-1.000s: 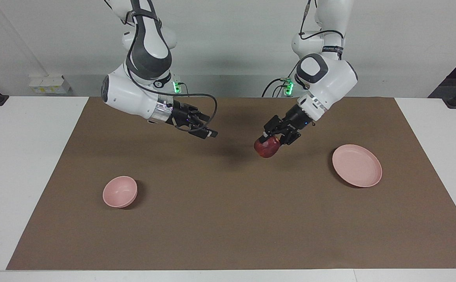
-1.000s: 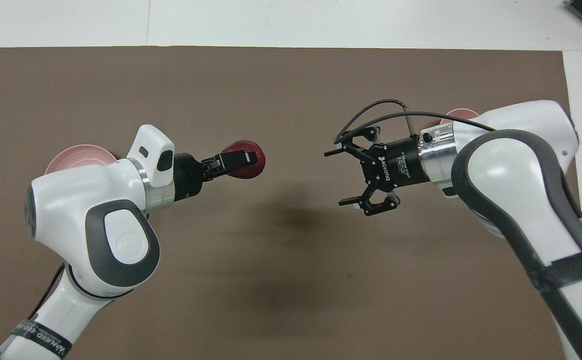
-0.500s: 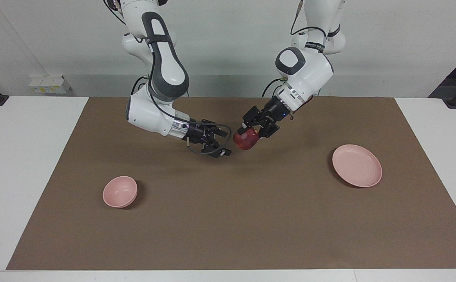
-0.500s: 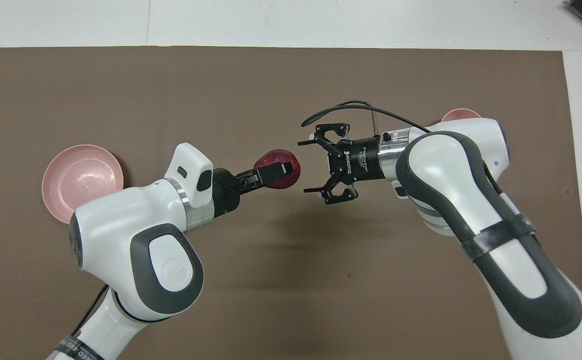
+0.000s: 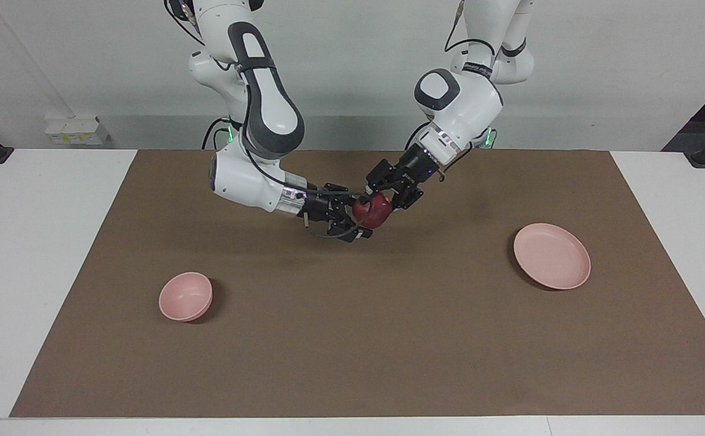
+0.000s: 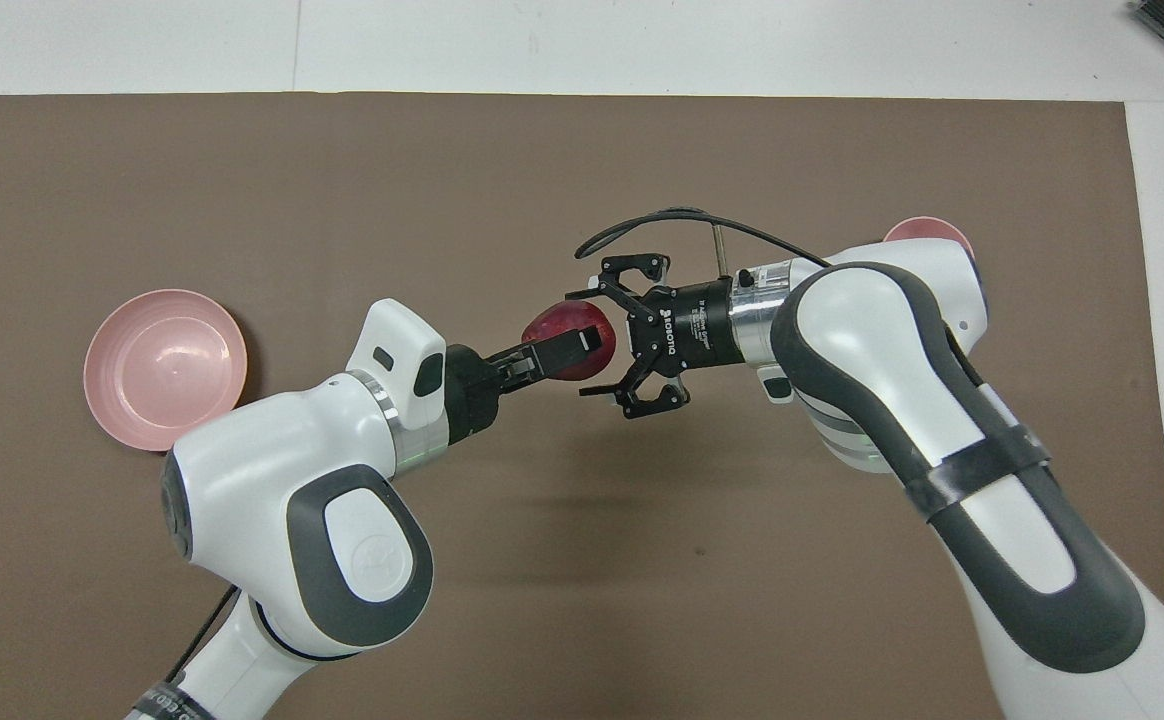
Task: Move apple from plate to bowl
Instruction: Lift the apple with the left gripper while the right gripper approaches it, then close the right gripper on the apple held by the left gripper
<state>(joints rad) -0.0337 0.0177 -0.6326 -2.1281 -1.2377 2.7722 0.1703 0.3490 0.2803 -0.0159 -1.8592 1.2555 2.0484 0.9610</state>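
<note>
My left gripper (image 5: pixel 379 201) is shut on the dark red apple (image 5: pixel 373 212) and holds it in the air over the middle of the brown mat. The apple also shows in the overhead view (image 6: pixel 554 326), with the left gripper (image 6: pixel 582 346) on it. My right gripper (image 5: pixel 360 217) is open, its fingers (image 6: pixel 632 268) standing on either side of the apple; I cannot tell whether they touch it. The pink plate (image 5: pixel 552 255) lies bare toward the left arm's end (image 6: pixel 164 368). The pink bowl (image 5: pixel 185 296) stands toward the right arm's end, mostly hidden under the right arm in the overhead view (image 6: pixel 927 229).
The brown mat (image 5: pixel 352 339) covers most of the white table (image 5: pixel 31 242). A black cable (image 6: pixel 662 215) loops off the right wrist above the mat.
Both grippers have moved toward each other over the middle of the mat. The left one carried the apple away from the plate, and the right one's open fingers now straddle the apple.
</note>
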